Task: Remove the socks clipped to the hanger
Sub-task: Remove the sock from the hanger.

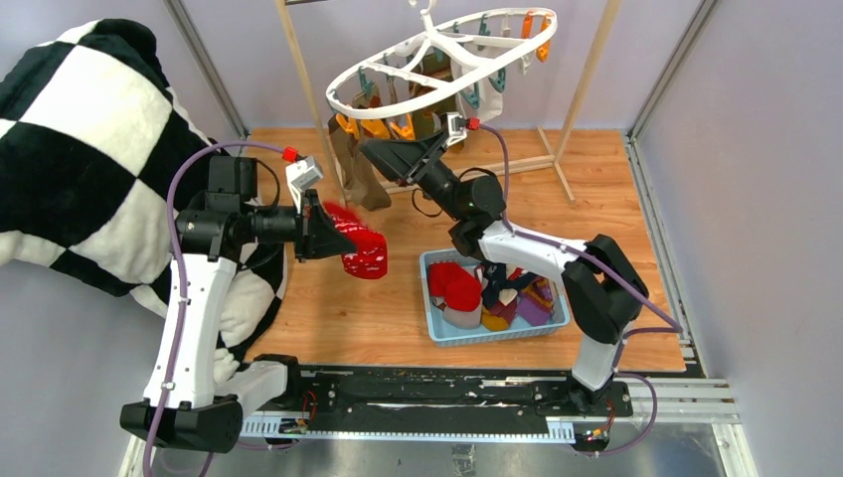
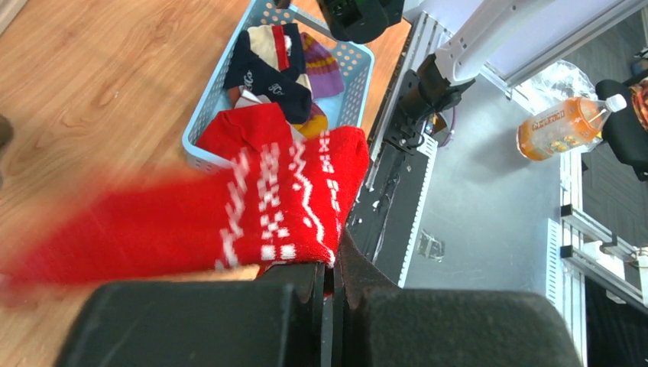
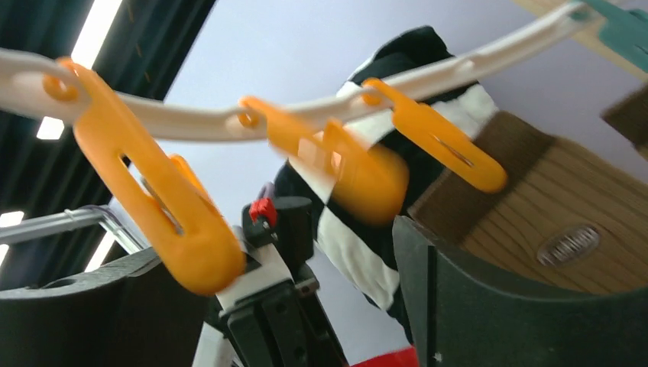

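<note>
Wooden counter (image 1: 328, 318) carries a blue basket (image 1: 428, 298) of loose socks (image 1: 462, 288) at five o'clock. Left fingers (image 2: 355, 275) are clamped on a red sock (image 1: 363, 250), held at the basket's nine o'clock, apparently for dropping in. Right fingers (image 3: 474, 306) stand wide under the hanger (image 3: 191, 122) at twelve o'clock, bracketing an orange clip (image 3: 359, 172) beside a tan sock (image 3: 535, 199), likely the next one.
</note>
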Robot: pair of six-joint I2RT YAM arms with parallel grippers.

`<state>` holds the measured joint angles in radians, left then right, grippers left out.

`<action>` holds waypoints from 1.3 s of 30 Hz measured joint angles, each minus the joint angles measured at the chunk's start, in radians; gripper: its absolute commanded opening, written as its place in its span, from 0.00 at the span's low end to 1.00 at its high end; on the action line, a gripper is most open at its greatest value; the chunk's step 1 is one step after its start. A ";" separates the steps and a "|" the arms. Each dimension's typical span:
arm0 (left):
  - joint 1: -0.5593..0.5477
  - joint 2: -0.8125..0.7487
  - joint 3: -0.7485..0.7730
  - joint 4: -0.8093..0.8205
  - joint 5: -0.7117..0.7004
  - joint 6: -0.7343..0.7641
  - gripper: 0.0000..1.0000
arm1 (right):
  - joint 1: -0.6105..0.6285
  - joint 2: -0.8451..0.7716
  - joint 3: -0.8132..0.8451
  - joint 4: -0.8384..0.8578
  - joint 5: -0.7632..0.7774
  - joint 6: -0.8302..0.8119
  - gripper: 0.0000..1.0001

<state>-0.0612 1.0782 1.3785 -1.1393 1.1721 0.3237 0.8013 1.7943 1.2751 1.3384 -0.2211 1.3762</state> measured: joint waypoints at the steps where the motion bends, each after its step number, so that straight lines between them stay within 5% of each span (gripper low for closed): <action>1: 0.000 -0.007 -0.005 0.000 -0.003 0.001 0.00 | -0.002 -0.016 -0.024 -0.011 -0.007 -0.012 0.94; 8: 0.000 -0.035 -0.012 0.000 -0.007 0.003 0.00 | -0.006 -0.155 -0.164 -0.105 -0.070 -0.119 1.00; 16: 0.000 -0.035 -0.010 0.000 -0.007 0.004 0.00 | 0.005 -0.308 -0.376 -0.149 -0.223 -0.291 0.87; 30: 0.000 -0.026 0.017 0.000 -0.013 -0.002 0.00 | 0.110 -0.394 -0.333 -0.382 -0.382 -0.605 0.35; 33: 0.000 -0.026 0.018 0.000 -0.013 -0.003 0.02 | 0.119 -0.393 -0.323 -0.444 -0.382 -0.642 0.10; 34: 0.000 -0.026 0.018 0.000 -0.013 -0.003 0.11 | 0.119 -0.394 -0.322 -0.460 -0.381 -0.653 0.02; 39: 0.000 -0.026 0.019 0.003 -0.021 -0.013 0.96 | 0.109 -0.438 -0.324 -0.527 -0.357 -0.678 0.00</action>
<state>-0.0612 1.0519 1.3972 -1.1366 1.1511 0.3111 0.9104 1.3560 0.9508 0.8112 -0.5777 0.6987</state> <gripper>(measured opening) 0.548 0.022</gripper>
